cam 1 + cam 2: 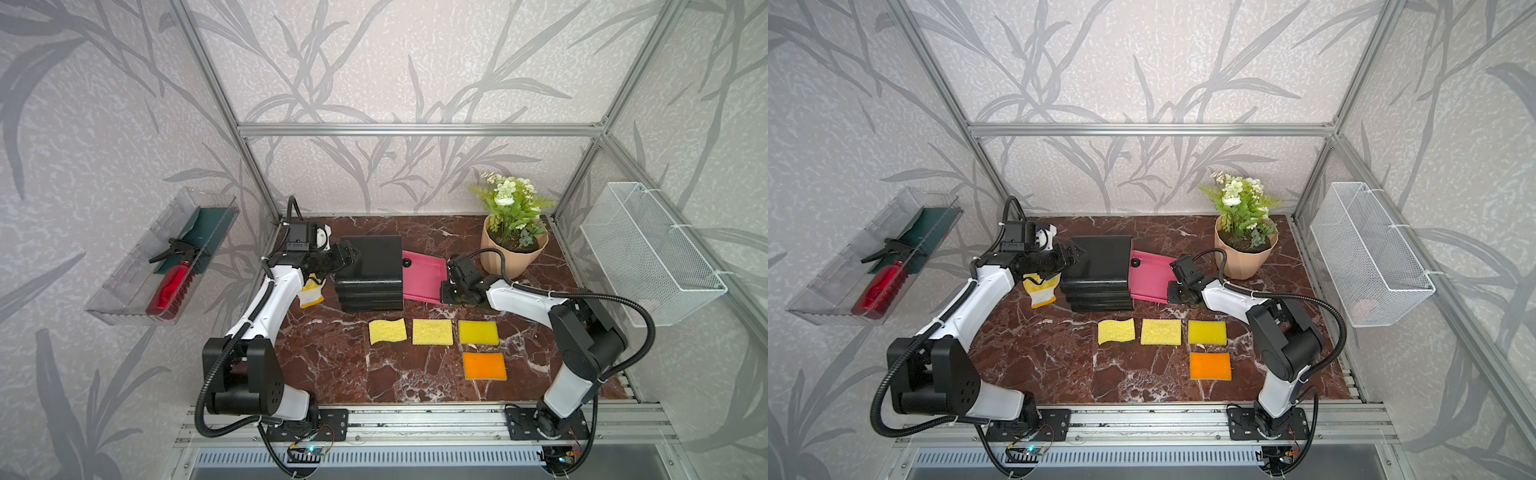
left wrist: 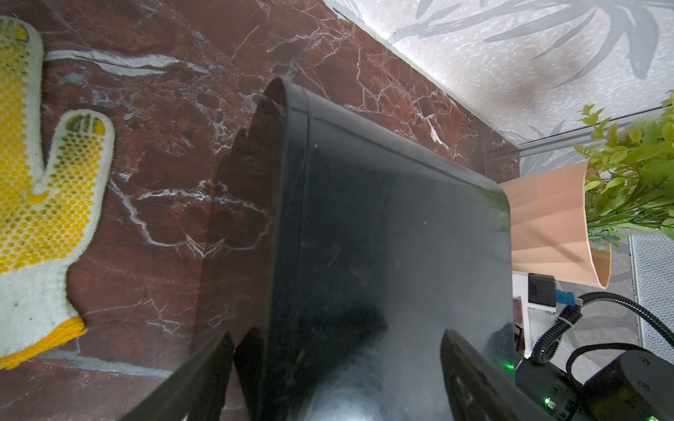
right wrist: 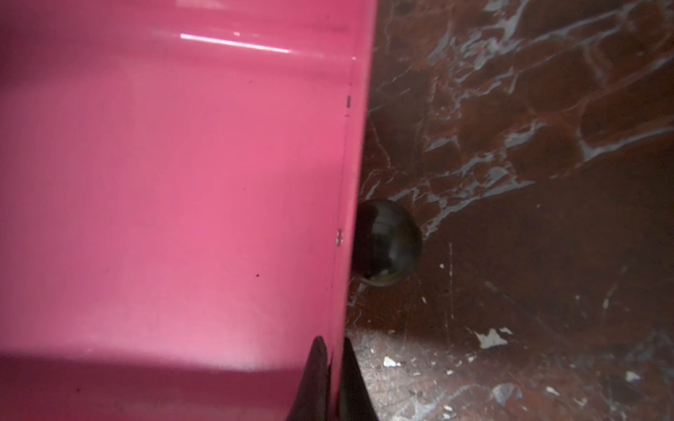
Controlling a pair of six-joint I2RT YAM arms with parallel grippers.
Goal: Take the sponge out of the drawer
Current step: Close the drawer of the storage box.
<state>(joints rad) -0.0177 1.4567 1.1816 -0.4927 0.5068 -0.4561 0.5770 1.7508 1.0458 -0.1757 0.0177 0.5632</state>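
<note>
Across the cell floor spreads a dark red marble surface (image 1: 332, 365). On the right wall hangs a white wire basket (image 1: 648, 257). On the left wall hangs a clear bin (image 1: 124, 291) holding a red spray bottle (image 1: 170, 286) and a green cloth (image 1: 212, 224).

At the far middle of the surface stands a black cabinet (image 1: 372, 266). A potted plant (image 1: 513, 253) stands far right. A pink drawer (image 1: 424, 274) juts out skewed at the cabinet's right side, between cabinet and pot.

Four sponges lie flat on the surface, near of the cabinet and outside the drawer. Three form a row: a wavy yellow sponge (image 1: 387, 330) on the left, a square yellow sponge (image 1: 432, 331) in the middle and a yellow-green sponge (image 1: 478, 332) on the right. An orange sponge (image 1: 484, 365) lies just nearer than the last.

A yellow-dotted glove (image 1: 311, 293) lies just left of the cabinet, under the left arm.

The left fingers (image 2: 204, 382) are spread wide at the cabinet's far left top edge. The right fingers (image 3: 315, 382) are pinched narrow on a drawer wall, which carries a black knob (image 3: 386, 244) on its outer side.
</note>
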